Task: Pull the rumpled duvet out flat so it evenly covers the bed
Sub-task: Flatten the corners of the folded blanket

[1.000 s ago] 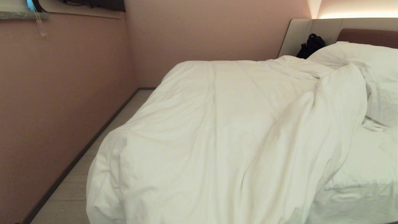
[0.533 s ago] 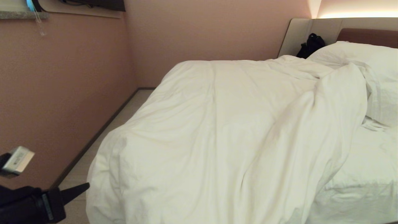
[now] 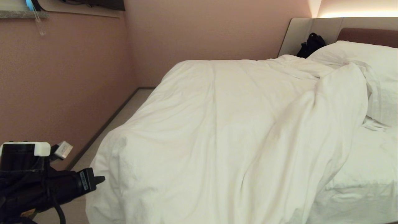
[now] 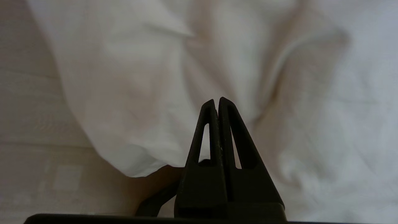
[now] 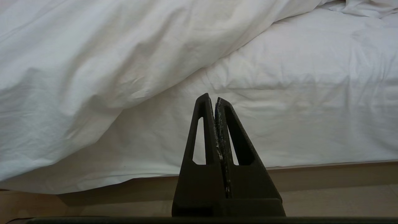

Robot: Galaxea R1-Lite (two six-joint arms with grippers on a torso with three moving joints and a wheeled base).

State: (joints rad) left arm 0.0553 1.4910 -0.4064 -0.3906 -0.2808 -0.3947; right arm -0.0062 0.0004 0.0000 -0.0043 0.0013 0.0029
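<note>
The white duvet (image 3: 224, 130) lies rumpled over the left and middle of the bed (image 3: 367, 174), bunched in a ridge toward the pillows, and hangs over the near corner. My left gripper (image 3: 101, 179) is at the lower left, shut and empty, its tips just short of the duvet's hanging corner (image 4: 133, 161). In the left wrist view the left gripper (image 4: 217, 100) points at the duvet folds (image 4: 279, 77). My right gripper (image 5: 214, 97) is shut and empty, low beside the bed, facing the sheeted mattress side (image 5: 295, 102) and the duvet's edge (image 5: 77, 93).
A pink wall (image 3: 56, 87) runs along the left, with a narrow strip of pale floor (image 3: 124, 112) between it and the bed. White pillows (image 3: 367, 59) lie at the brown headboard (image 3: 367, 35), and a black object (image 3: 311, 45) sits beside them.
My left arm has come up into the head view from the lower left and moved right toward the duvet's near corner. The duvet has not moved.
</note>
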